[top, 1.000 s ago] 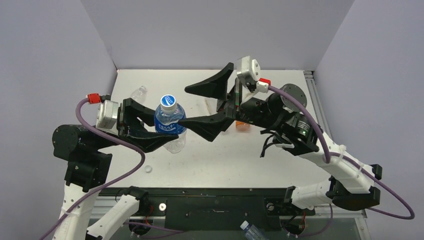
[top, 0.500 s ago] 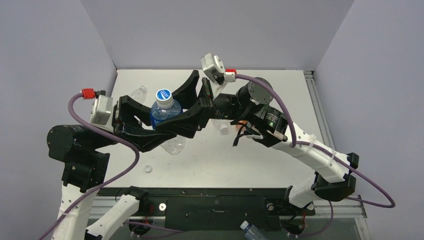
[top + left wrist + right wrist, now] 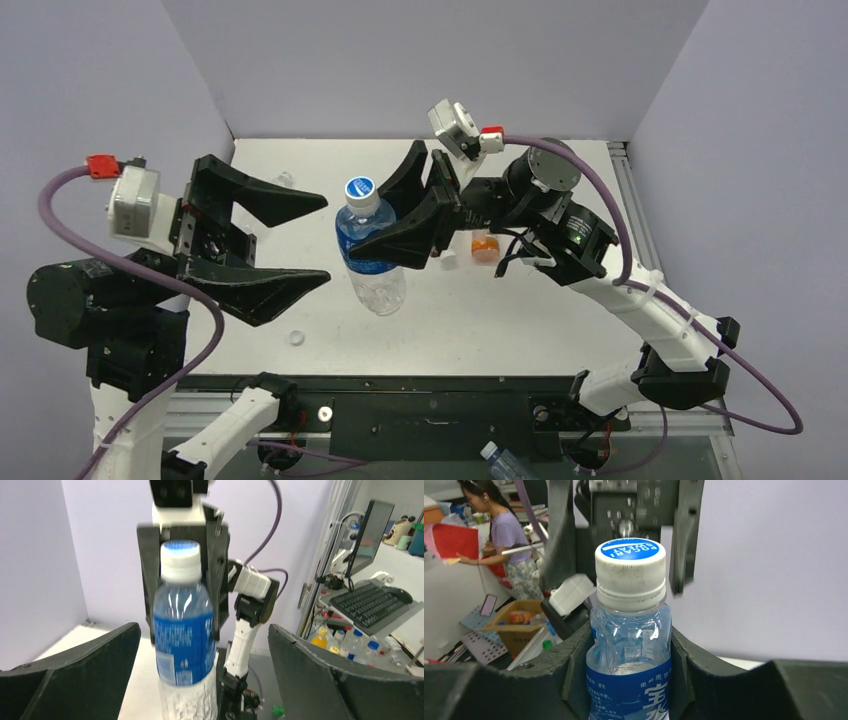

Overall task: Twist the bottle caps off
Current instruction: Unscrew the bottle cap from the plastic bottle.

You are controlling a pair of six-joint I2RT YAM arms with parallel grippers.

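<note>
1. Passed across in the last second: blue-labelled bottle (image 3: 372, 272) let go by the left gripper (image 3: 322, 240), taken up by the right gripper (image 3: 372, 225) and shifted a little to the right.
2. On the left: spread as wide as possible, drawn back leftward, gripping nothing, well apart from the bottle.
3. On the right: closed snugly round the bottle's shoulder and label, just under the neck; held roughly upright, though whether clear of the table (image 3: 480, 310) cannot be told.
4. Still screwed on: the bottle cap (image 3: 360, 190), white and ridged with a blue top, between the 2 grippers and touched by neither.
5. Probably a regrip: body secured on the right, left freed to close on the cap and twist. No unscrewing here yet.
6. Elsewhere: 1 loose white cap (image 3: 296, 337) lying near-left on the table; an orange bottle (image 3: 484, 247) just behind the right gripper.
</note>
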